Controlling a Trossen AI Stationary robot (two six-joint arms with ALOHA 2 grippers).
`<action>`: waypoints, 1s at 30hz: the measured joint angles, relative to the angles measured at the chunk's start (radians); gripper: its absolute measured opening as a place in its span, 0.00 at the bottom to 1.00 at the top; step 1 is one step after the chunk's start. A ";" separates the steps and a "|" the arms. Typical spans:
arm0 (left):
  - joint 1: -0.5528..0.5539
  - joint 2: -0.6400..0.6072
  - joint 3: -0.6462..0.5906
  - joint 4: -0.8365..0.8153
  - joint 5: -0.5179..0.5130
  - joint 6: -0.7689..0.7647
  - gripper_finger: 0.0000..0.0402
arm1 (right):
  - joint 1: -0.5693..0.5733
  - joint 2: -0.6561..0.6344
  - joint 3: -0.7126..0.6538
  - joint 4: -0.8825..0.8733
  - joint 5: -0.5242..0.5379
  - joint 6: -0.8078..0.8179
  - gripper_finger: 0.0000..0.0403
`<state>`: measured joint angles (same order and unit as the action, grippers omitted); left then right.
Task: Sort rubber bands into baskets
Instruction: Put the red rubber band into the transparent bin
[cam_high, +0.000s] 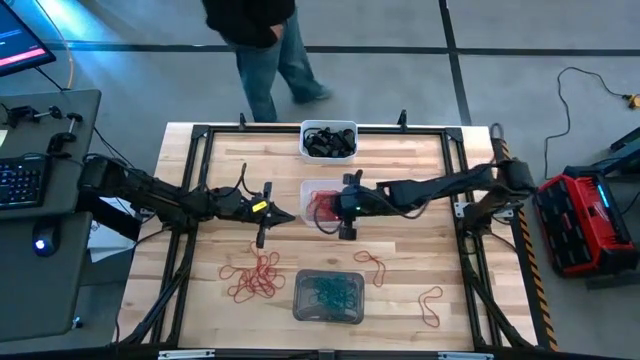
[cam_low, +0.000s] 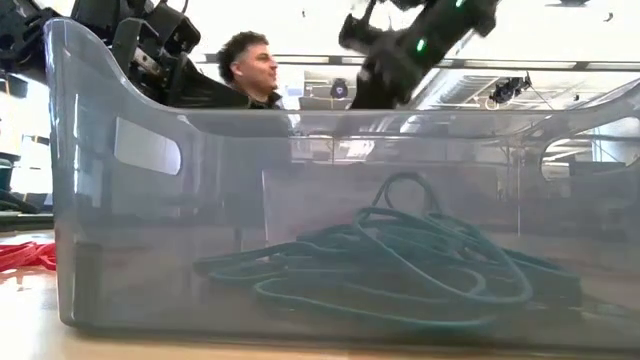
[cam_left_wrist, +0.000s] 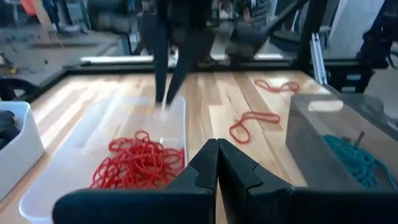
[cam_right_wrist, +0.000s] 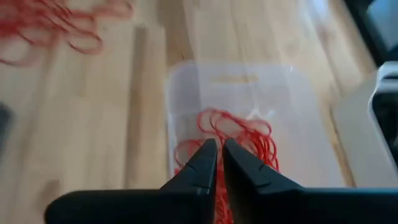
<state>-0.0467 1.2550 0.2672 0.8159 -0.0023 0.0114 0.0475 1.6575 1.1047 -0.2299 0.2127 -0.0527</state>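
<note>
The left tool (cam_left_wrist: 217, 165) hangs pinched together and empty beside the clear basket (cam_high: 312, 190) at the counter's (cam_high: 400, 260) middle. The right tool (cam_right_wrist: 219, 163), fingers nearly together, hovers over that basket's red rubber bands (cam_right_wrist: 239, 134), gripping none. The low view shows teal bands (cam_low: 400, 250) inside the grey basket (cam_low: 120, 200).

person (cam_high: 262, 40) beyond table | keyboard (cam_high: 22, 180) on side desk | red toolbox (cam_high: 578, 222) on floor

Three baskets (cam_high: 328, 140) line up down the table's (cam_high: 420, 180) middle. Loose rubber bands (cam_high: 255, 278) lie left and right of the nearest.
</note>
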 joint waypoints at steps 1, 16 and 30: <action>0.000 -0.014 0.008 -0.038 0.003 0.000 0.00 | 0.007 -0.023 0.000 -0.003 0.000 0.000 0.04; -0.090 -0.162 0.287 -0.886 0.019 0.071 0.00 | 0.115 -0.143 -0.316 0.458 -0.077 0.086 0.00; -0.282 -0.138 0.344 -1.207 -0.049 0.071 0.08 | 0.330 -0.143 -0.354 0.509 0.157 0.157 0.00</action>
<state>-0.3289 1.1168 0.6113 -0.3915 -0.0515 0.0826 0.3771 1.5146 0.7506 0.2792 0.3698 0.1041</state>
